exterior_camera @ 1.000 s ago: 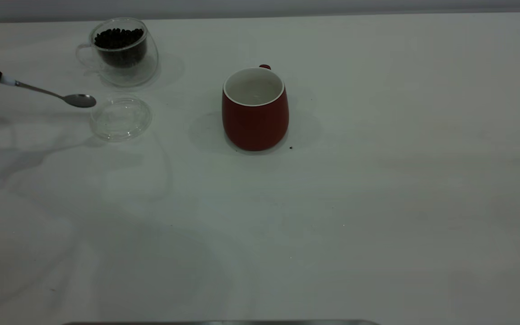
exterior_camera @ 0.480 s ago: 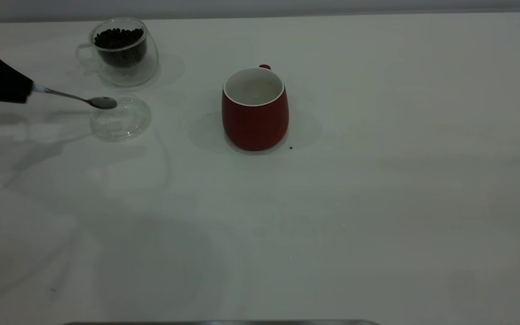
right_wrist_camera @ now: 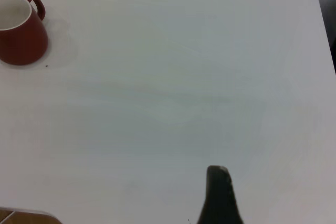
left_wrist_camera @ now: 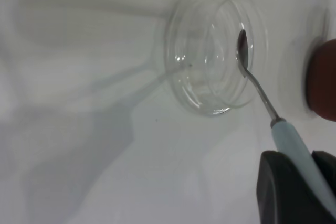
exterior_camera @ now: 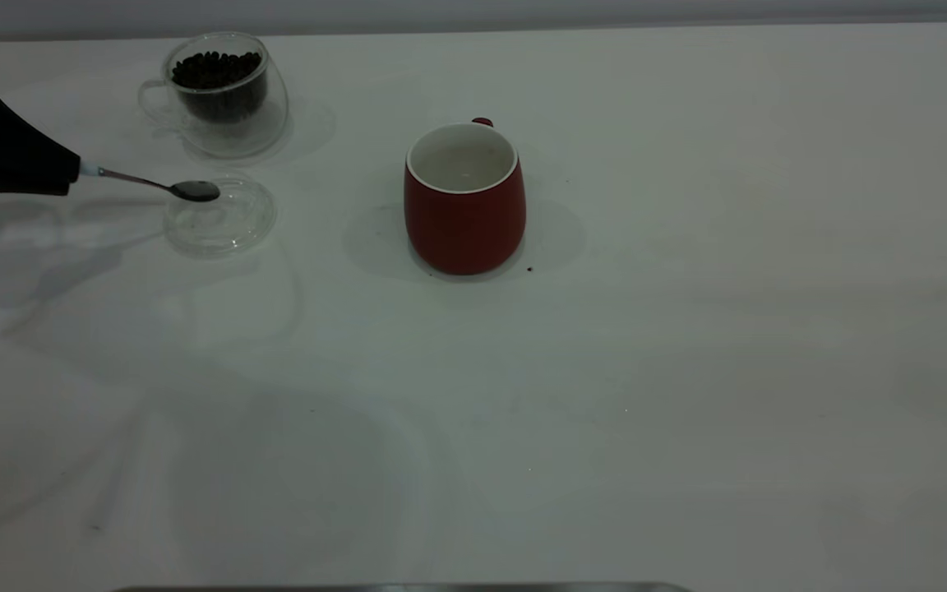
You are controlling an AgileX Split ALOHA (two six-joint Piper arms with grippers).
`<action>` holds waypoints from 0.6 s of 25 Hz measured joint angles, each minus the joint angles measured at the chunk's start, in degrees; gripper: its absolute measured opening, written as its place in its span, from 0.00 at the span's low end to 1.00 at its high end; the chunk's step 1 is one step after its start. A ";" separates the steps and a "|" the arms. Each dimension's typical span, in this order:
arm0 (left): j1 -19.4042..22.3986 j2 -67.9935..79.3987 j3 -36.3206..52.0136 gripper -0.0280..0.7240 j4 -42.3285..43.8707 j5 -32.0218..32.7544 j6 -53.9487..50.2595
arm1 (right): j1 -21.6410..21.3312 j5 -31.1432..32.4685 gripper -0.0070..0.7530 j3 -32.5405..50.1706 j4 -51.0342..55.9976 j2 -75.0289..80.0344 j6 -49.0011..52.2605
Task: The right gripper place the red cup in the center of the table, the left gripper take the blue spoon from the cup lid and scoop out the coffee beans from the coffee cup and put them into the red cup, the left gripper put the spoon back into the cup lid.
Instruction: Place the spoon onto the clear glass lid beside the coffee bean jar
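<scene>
White table (exterior_camera: 687, 370) fills the exterior view, pale wall strip along the far edge.

Change over the last second: left gripper (exterior_camera: 62, 174) has come in from the left edge, carrying the blue spoon (exterior_camera: 153, 183) toward the cup lid (exterior_camera: 223, 226). Spoon bowl was short of the lid a second ago; now it sits over the lid's far-left rim. Most of that travel was in the first half-second, so the motion looks to be slowing. Left wrist view agrees: bowl inside the lid's outline, neck crossing the rim. Can't tell if it's touching the glass yet.

Jaws are clamped on the pale-blue handle, spoon roughly level, bowl looks empty.

Rest unchanged:
- red cup (exterior_camera: 465, 201) near table centre, slightly toward the far edge, upright. No beans visible inside from these angles.
- coffee cup (exterior_camera: 223, 94) near the far-left corner, just behind the lid, coffee beans (exterior_camera: 217, 70) heaped in it.
- one dark speck (exterior_camera: 530, 268) on the table beside the red cup's base, possibly a stray bean.

Right gripper (right_wrist_camera: 218, 195) is parked well clear of the red cup, only one finger in frame.

My read: this is the last step, spoon return. Remaining: lower, release, retract without flicking the spoon or dragging the lid.
</scene>
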 joint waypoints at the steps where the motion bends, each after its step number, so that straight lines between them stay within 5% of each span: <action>1: 0.00 0.70 0.00 0.20 -0.08 0.05 0.00 | 0.00 0.00 0.78 0.00 0.00 0.00 0.00; 15: 0.00 9.22 0.00 0.20 -11.96 2.77 8.10 | 0.00 0.00 0.78 0.00 0.00 0.00 0.00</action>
